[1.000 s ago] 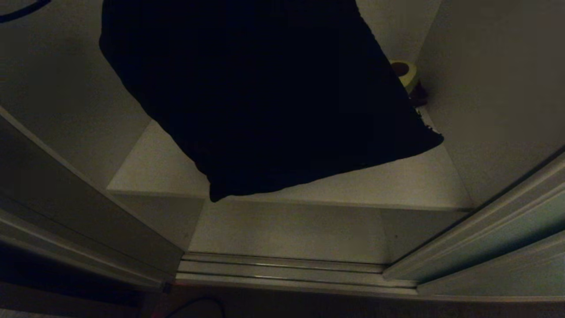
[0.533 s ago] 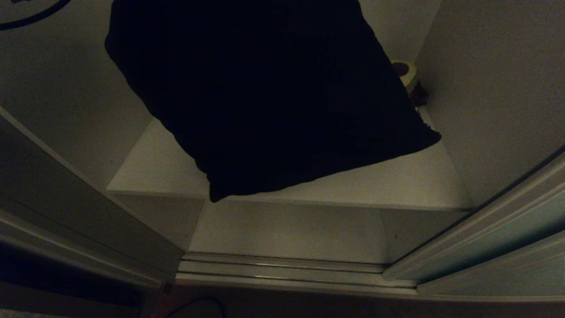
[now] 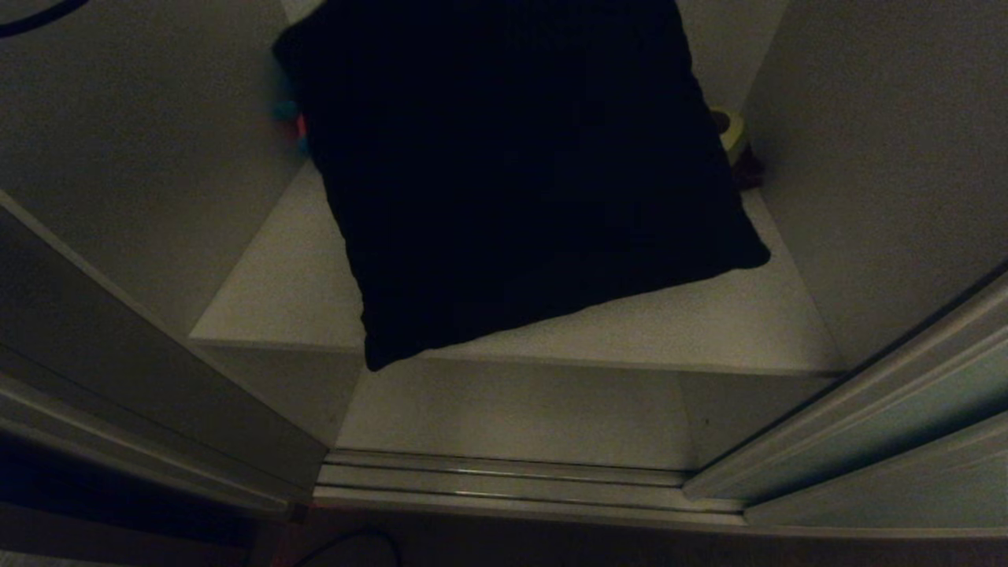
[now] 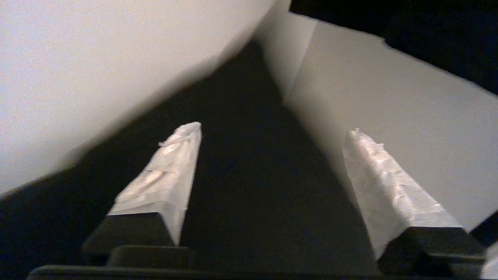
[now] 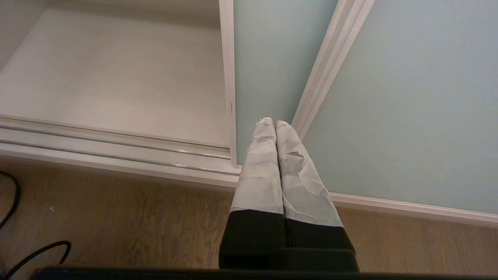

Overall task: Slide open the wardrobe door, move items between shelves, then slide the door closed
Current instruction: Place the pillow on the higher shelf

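Left jaws apart — cushion [image 3: 520, 173] on shelf [image 3: 291, 291].

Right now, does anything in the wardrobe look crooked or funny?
Yes. The big square dark cushion lies askew on the off-white shelf board: it is turned at an angle, and one corner pokes out past the shelf's front edge.
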Controlling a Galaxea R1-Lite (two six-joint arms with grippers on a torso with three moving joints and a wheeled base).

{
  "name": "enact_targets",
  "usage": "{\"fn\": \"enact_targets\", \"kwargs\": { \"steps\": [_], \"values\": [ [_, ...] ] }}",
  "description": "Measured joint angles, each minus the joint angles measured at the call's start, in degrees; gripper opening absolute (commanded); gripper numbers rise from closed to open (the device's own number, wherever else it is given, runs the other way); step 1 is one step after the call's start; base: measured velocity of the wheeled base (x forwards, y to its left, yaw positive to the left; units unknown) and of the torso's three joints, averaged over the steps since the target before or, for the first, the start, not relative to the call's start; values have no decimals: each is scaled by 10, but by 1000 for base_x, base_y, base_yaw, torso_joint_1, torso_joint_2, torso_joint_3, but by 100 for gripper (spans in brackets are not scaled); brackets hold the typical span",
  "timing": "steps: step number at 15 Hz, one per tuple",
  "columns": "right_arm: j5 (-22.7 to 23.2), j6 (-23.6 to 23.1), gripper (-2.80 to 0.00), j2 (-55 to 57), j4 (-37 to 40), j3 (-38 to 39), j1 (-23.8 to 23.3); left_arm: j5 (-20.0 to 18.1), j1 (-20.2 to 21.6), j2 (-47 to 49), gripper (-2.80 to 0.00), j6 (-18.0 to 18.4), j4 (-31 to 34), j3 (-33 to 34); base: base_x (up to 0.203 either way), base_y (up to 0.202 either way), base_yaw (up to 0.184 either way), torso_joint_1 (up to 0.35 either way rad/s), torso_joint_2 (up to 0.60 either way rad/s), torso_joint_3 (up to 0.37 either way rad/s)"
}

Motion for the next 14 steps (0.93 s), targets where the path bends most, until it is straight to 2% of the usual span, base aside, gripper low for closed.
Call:
{"fn": "enact_targets", "kwargs": {
  "steps": [4, 9, 10, 14],
  "values": [
    [0, 0, -280, 0, 0, 0, 0, 0, -5, -16, 0, -9, 15, 3, 0, 0, 0, 0, 0, 0],
    [0, 0, -280, 0, 0, 0, 0, -2, -23, -75, 0, -54, 150, 55, 0, 0, 0, 0, 0, 0],
    [0, 0, -280, 0, 0, 0, 0, -1, -32, -87, -280, -61, 169, 73, 0, 0, 0, 0, 0, 0],
    [0, 0, -280, 0, 0, 0, 0, 10, -64, -122, -280, -129, 259, 95, 0, 0, 0, 0, 0, 0]
  ]
}}
